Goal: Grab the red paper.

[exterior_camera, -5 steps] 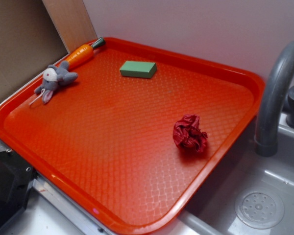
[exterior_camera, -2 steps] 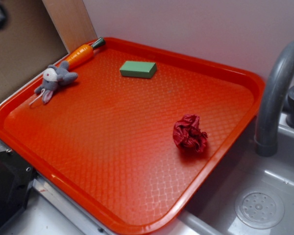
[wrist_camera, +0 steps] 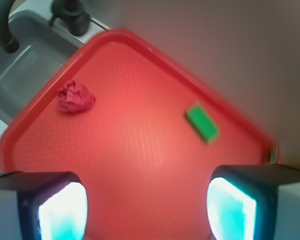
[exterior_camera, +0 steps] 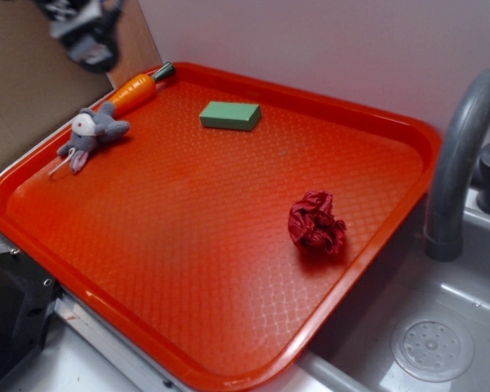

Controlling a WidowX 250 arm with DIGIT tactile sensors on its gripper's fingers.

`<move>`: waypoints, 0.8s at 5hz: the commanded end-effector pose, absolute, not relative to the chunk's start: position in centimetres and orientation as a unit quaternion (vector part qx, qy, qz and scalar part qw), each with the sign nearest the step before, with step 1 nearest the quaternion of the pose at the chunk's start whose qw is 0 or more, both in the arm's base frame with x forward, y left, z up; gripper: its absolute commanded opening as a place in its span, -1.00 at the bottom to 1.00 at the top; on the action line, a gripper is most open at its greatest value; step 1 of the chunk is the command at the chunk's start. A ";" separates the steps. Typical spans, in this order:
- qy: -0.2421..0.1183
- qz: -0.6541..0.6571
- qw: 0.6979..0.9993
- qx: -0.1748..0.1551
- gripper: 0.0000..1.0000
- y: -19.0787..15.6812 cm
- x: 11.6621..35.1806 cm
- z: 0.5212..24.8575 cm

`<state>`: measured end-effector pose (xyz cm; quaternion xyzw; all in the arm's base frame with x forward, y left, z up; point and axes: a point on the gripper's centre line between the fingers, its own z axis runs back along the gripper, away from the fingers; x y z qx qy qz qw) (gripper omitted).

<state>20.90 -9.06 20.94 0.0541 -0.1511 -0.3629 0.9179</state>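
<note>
The red paper (exterior_camera: 316, 222) is a crumpled dark crimson wad lying on the right part of the orange-red tray (exterior_camera: 188, 269). The wrist view shows the red paper (wrist_camera: 75, 97) at the upper left, far from my fingers. My gripper (exterior_camera: 86, 37) appears blurred at the top left corner of the exterior view, high above the tray's far left end. In the wrist view my gripper (wrist_camera: 147, 207) stands open, its two pads wide apart with only bare tray between them.
A green block (exterior_camera: 230, 115) lies near the tray's back edge. A toy carrot (exterior_camera: 135, 91) and a grey plush mouse (exterior_camera: 91, 132) sit at the tray's left end. A grey faucet (exterior_camera: 461, 155) and a sink with a drain (exterior_camera: 432, 349) are to the right.
My gripper has come into the exterior view from the top left corner and moved rightward and down. The things on the tray have not moved.
</note>
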 end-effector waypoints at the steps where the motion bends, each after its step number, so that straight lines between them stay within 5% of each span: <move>1: -0.230 -0.565 0.792 -0.017 1.00 -13.2 25.1 17.3; 3: -0.153 -0.735 0.646 -0.141 1.00 -17.2 23.8 12.7; 4: -0.124 -0.807 0.551 -0.173 1.00 -18.1 22.8 11.7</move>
